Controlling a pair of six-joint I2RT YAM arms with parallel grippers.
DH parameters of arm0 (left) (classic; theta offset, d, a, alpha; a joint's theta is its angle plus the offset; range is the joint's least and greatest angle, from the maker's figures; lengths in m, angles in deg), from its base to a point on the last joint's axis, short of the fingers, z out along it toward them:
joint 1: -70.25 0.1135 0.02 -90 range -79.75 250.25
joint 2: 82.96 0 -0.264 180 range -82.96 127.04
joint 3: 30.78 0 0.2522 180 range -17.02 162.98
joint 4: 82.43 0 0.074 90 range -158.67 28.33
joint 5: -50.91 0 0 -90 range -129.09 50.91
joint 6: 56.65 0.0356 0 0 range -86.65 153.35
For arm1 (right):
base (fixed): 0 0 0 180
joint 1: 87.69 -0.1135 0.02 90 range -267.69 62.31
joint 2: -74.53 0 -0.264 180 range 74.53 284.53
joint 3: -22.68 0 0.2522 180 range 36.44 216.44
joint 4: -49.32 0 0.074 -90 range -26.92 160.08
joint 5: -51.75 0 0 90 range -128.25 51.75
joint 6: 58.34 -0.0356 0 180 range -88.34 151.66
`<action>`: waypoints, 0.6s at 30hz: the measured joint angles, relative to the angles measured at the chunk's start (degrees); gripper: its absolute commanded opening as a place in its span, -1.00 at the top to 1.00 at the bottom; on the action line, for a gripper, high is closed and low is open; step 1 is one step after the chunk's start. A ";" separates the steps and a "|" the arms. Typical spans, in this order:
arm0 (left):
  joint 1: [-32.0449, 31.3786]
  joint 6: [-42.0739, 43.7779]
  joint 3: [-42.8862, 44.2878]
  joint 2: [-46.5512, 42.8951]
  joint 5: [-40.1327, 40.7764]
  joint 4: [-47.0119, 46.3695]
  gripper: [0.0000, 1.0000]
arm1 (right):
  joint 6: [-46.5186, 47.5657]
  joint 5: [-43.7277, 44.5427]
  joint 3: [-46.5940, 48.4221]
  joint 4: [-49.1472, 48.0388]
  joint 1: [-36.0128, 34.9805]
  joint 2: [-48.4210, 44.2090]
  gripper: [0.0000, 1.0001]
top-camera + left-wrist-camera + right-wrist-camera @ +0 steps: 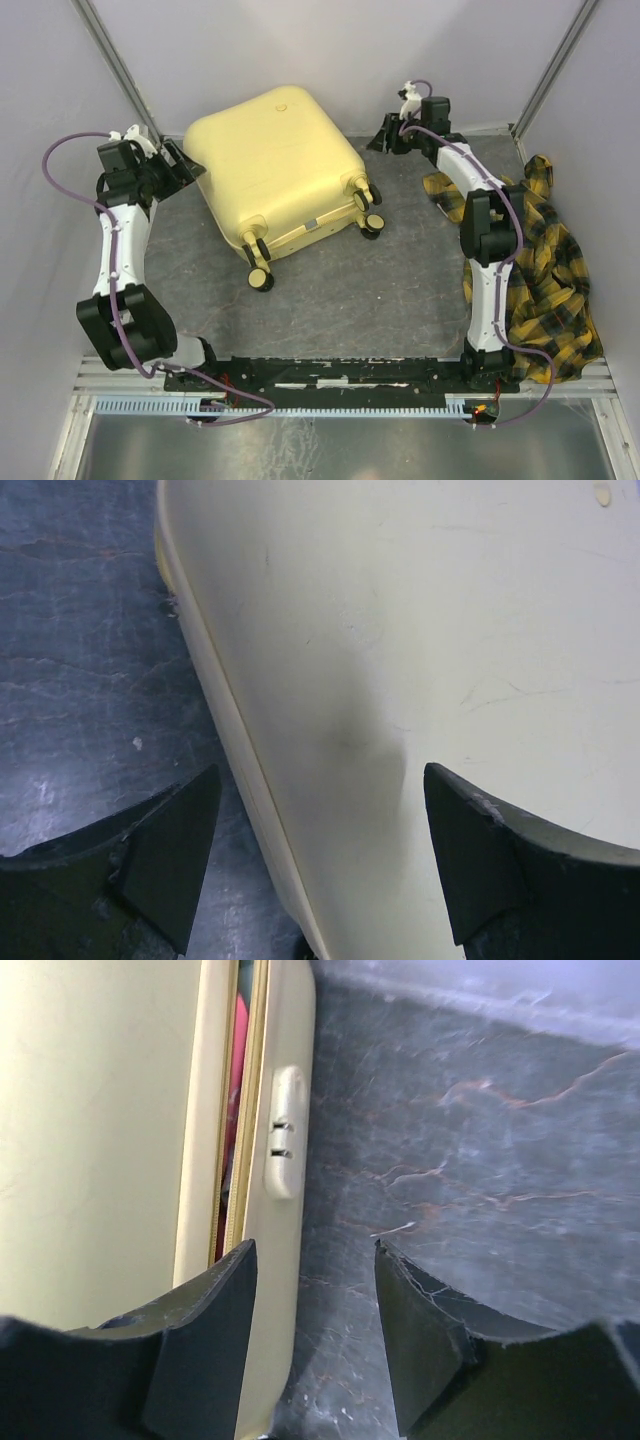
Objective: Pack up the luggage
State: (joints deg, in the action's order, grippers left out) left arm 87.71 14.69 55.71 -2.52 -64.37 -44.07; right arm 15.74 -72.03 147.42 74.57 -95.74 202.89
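The pale yellow luggage (278,165) lies flat on the dark floor with its lid down, wheels toward the near right. My left gripper (185,163) is open at its far left corner; in the left wrist view (320,865) the jaws straddle the shell's edge (420,660). My right gripper (383,135) is open beside the far right side. The right wrist view (315,1340) shows the seam (232,1110) slightly ajar with red cloth inside, and a small latch (284,1130).
A yellow and black plaid shirt (545,265) lies along the right wall, partly under the right arm. Grey walls close in at the back and both sides. A metal rail (340,375) runs along the near edge.
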 measured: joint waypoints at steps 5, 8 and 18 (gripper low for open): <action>0.11 -0.92 0.09 4.39 -6.01 -4.37 -0.76 | -0.11 -0.94 -0.46 -0.48 -3.30 3.32 -0.09; 0.11 -1.84 0.15 8.57 -11.15 -7.63 -0.76 | -0.22 -3.04 -3.91 -4.55 -4.85 2.99 -0.06; 1.84 -2.89 1.70 14.80 -22.01 -13.70 -0.75 | 4.92 -3.23 -25.20 -17.11 -5.46 -9.66 0.03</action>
State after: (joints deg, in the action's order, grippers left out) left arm 89.54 11.81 57.41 12.28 -86.38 -57.78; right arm 20.66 -75.26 122.22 57.45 -101.21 193.23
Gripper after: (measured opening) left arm 0.879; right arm 0.490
